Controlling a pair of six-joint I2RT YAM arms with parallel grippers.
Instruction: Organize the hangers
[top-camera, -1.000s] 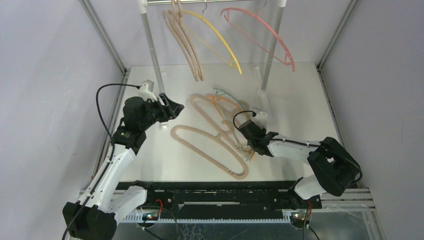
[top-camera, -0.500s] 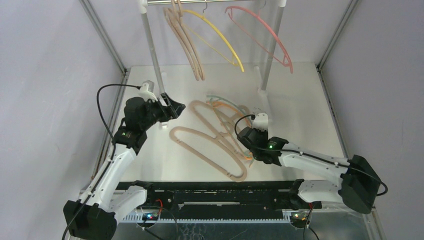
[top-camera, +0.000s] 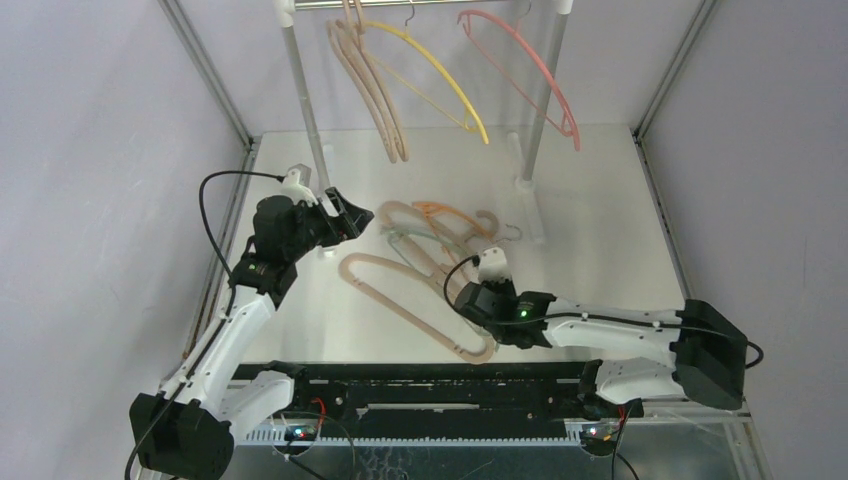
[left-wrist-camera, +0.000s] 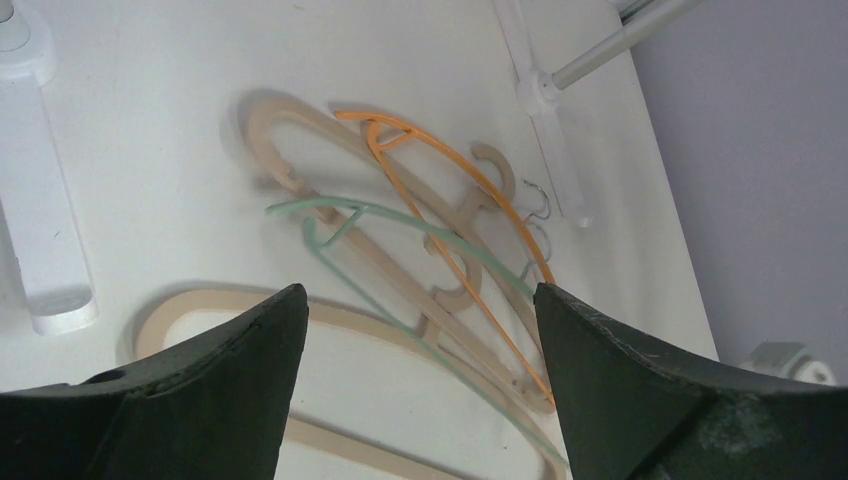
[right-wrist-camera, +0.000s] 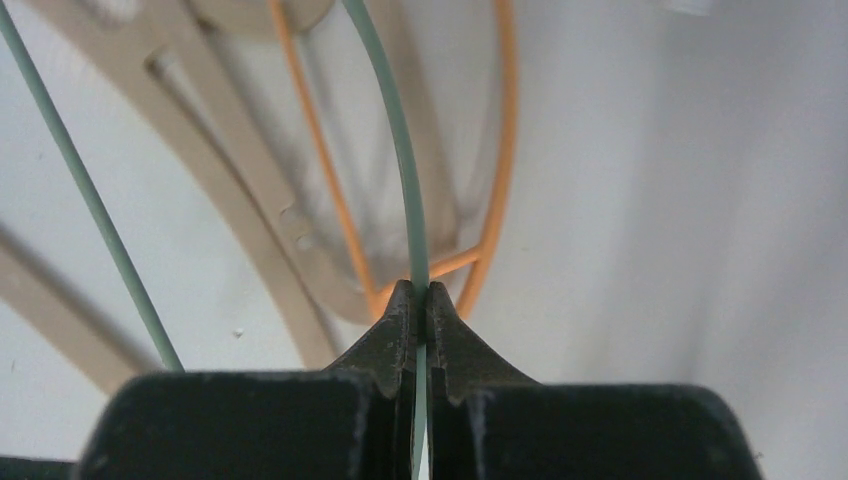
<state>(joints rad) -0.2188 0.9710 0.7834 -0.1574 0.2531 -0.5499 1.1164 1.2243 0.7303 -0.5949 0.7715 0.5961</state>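
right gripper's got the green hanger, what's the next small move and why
Probably lift slowly and straight up: the right gripper is shut on the green hanger, which overlaps the orange hanger and beige hangers.

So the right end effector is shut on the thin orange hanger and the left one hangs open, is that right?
Not quite. The right wrist view shows the right end effector shut on the thin green hanger, not the orange hanger beside it. The left end effector does hang open.
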